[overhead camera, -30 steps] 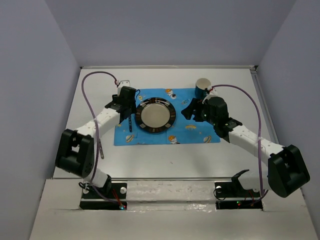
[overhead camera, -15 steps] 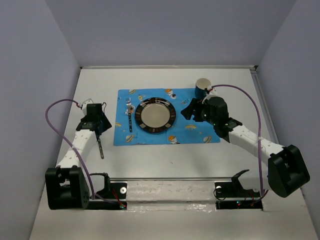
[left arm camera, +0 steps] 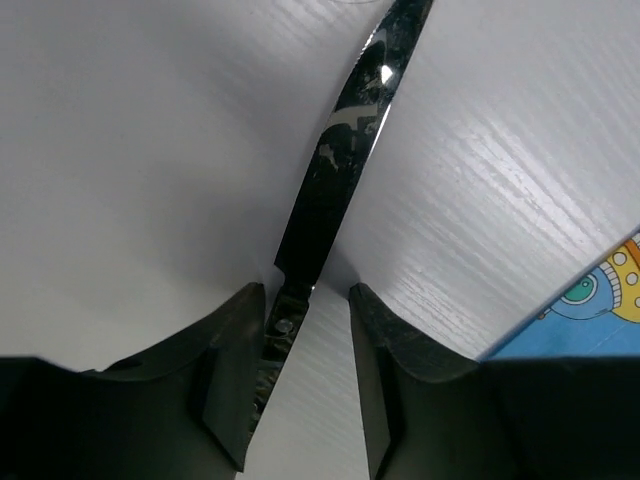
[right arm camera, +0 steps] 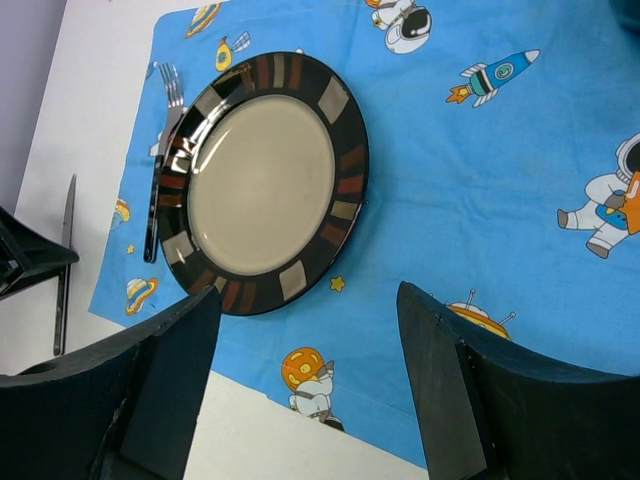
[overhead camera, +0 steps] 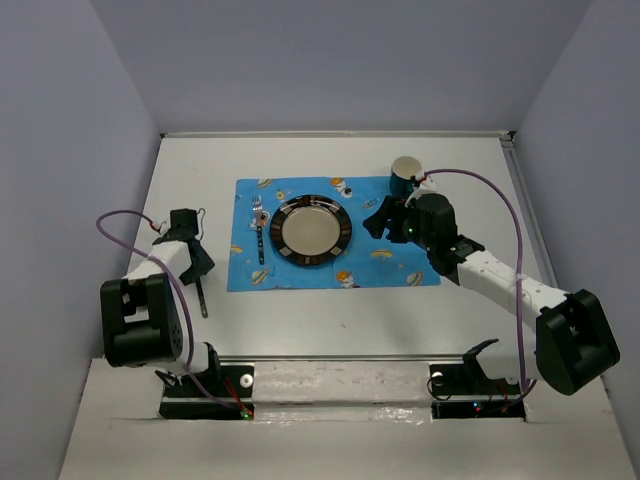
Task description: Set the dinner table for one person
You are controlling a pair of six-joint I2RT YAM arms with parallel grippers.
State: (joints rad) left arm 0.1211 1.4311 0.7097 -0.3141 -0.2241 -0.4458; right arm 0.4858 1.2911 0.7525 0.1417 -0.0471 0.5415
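Left arm folds back toward base; left gripper, fingers spread, straddles knife on dinner table left of blue mat. Right gripper hangs spread above mat, right of plate.

The dinner table is matt white with a faint linear grain. The knife is glossy, mirror-dark metal; the fork shiny metal. The mat looks like printed cloth. The plate is glazed and glossy. The left gripper has matt black plastic fingers.
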